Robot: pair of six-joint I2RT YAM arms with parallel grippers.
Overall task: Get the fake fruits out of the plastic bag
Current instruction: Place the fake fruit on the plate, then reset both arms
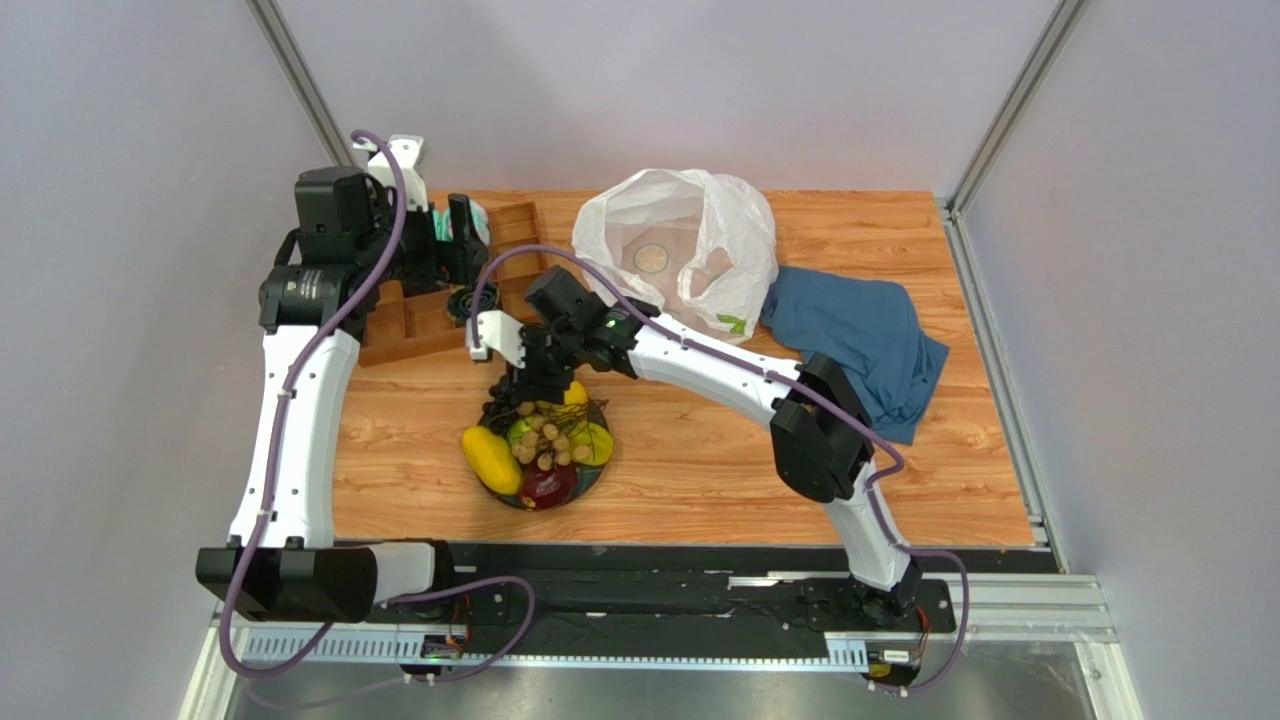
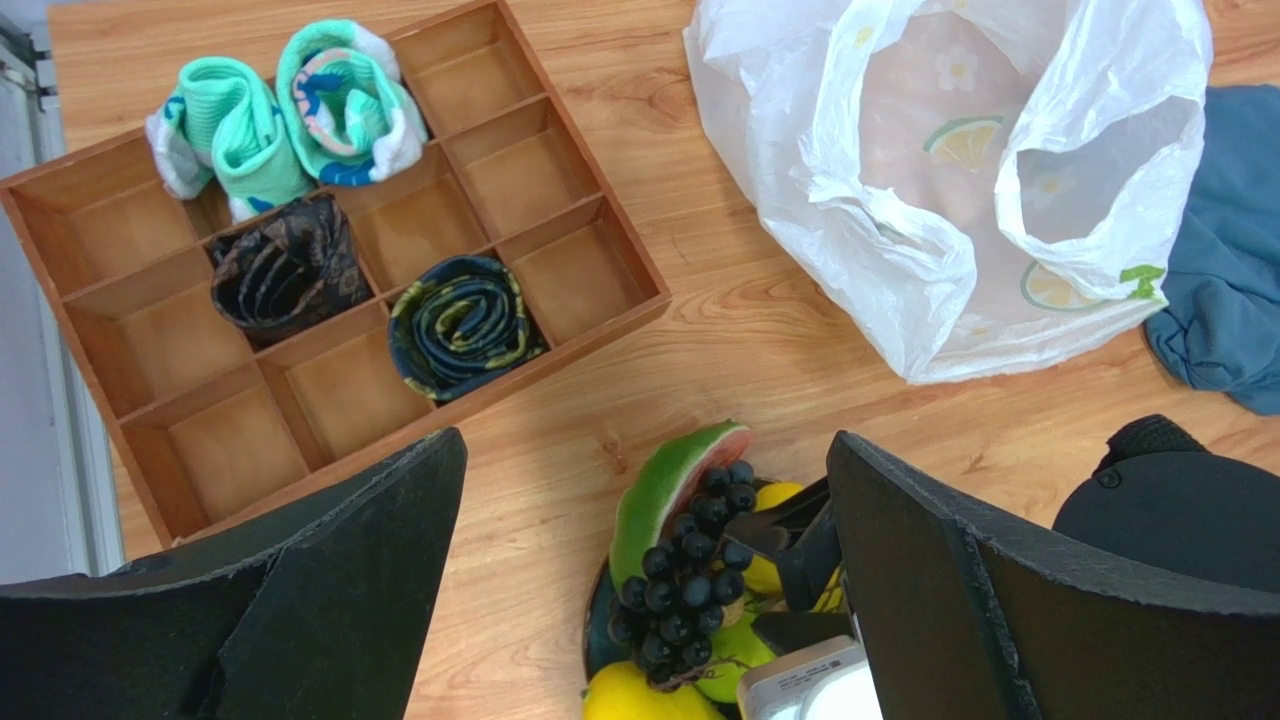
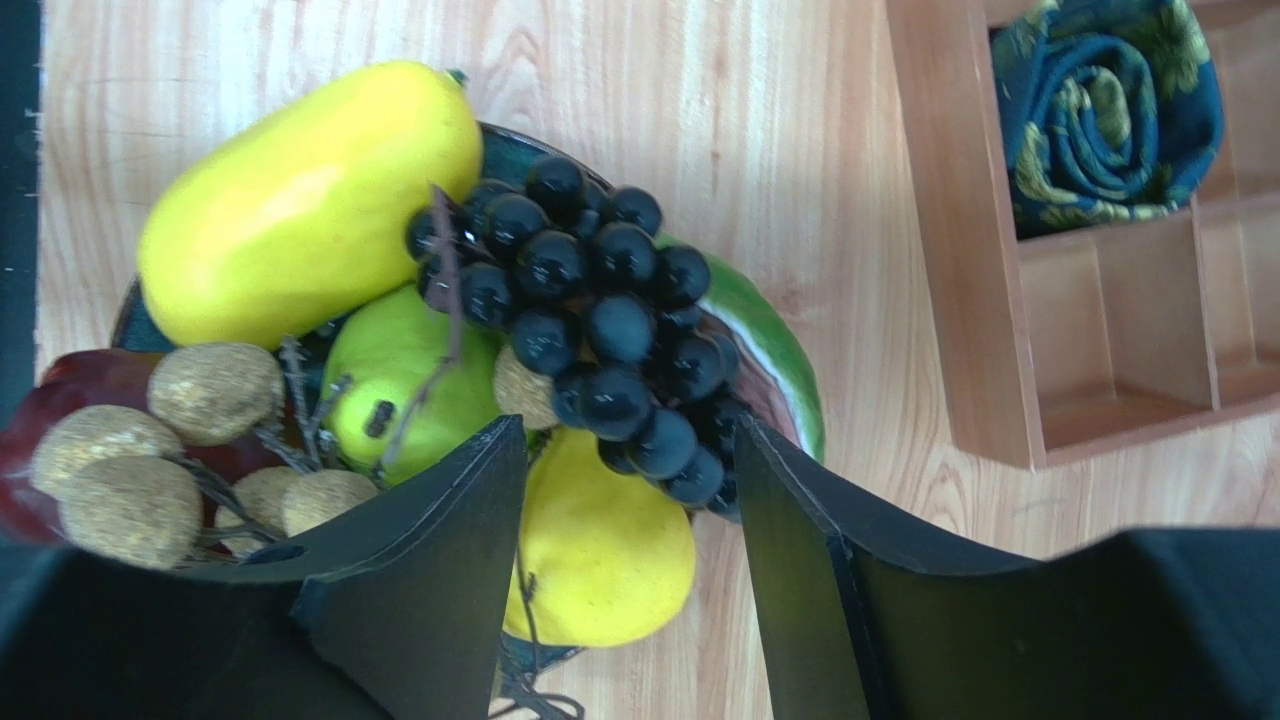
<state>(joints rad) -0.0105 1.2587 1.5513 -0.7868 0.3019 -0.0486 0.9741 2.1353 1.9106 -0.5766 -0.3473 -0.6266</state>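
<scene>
The fake fruits lie heaped on a dark plate (image 1: 595, 482): a yellow mango (image 3: 308, 203), a green apple (image 3: 391, 375), a yellow pear (image 3: 601, 548), purple grapes (image 3: 601, 323), tan grapes (image 3: 135, 450), a dark red fruit (image 1: 547, 483) and a watermelon slice (image 2: 676, 480). My right gripper (image 3: 631, 428) is open just above the plate's far side (image 1: 519, 383), with its fingers either side of the pear and the grapes' end. The plastic bag (image 1: 679, 248) lies open at the back with no fruit showing inside. My left gripper (image 2: 643, 450) is open and empty, high above the table.
A wooden divider tray (image 2: 526, 173) with rolled socks (image 2: 458, 323) sits at the back left (image 1: 519, 225), close to the plate. A dark blue cloth (image 1: 857, 338) lies right of the bag. The right arm's forearm stretches between the bag and the plate.
</scene>
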